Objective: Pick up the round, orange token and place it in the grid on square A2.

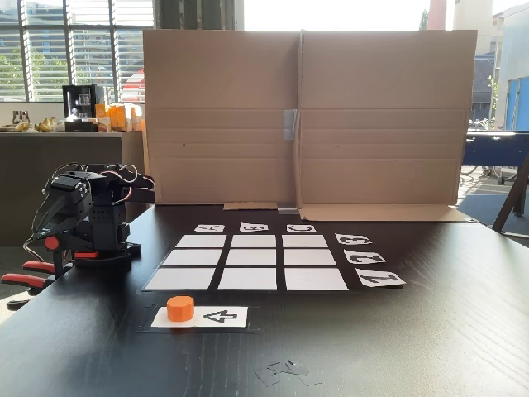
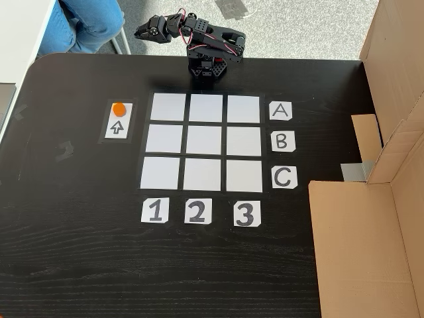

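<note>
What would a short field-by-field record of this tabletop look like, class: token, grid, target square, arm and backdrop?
token: orange token sitting on the white arrow card, outside the grid
grid: 3x3 grid of white cells, all bare
target: square A2, unoccupied
arm: folded at the table edge; gripper away from the token, jaws closed
backdrop: cardboard screen standing behind the grid

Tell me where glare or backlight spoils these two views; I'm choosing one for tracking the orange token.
In a fixed view, the bright windows backlight the scene and the table shows sheen, yet the token stays vivid. In another fixed view, lighting is even, the grid crisp, the token small but clear.
</note>
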{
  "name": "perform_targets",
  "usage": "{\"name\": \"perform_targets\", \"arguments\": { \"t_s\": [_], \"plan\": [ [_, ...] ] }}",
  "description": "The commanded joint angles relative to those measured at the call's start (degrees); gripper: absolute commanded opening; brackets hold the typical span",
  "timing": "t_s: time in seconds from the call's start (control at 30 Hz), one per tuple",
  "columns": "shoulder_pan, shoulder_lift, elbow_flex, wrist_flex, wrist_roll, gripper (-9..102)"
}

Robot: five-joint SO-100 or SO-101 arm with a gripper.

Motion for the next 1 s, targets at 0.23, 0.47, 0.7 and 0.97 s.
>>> {"name": "perform_targets", "arguments": {
  "t_s": [0.23, 0.47, 0.7, 0.97],
  "plan": [
    [-5.6, 0.4, 0.2, 1.0, -3.3, 0],
    [-5.4, 0.4, 0.2, 1.0, -3.3, 0],
    [-5.9, -4.7, -4.9, 1.1, -3.3, 0],
    [-13.2, -18.7, -23.3, 10.4, -2.8, 9]
  ]
}}
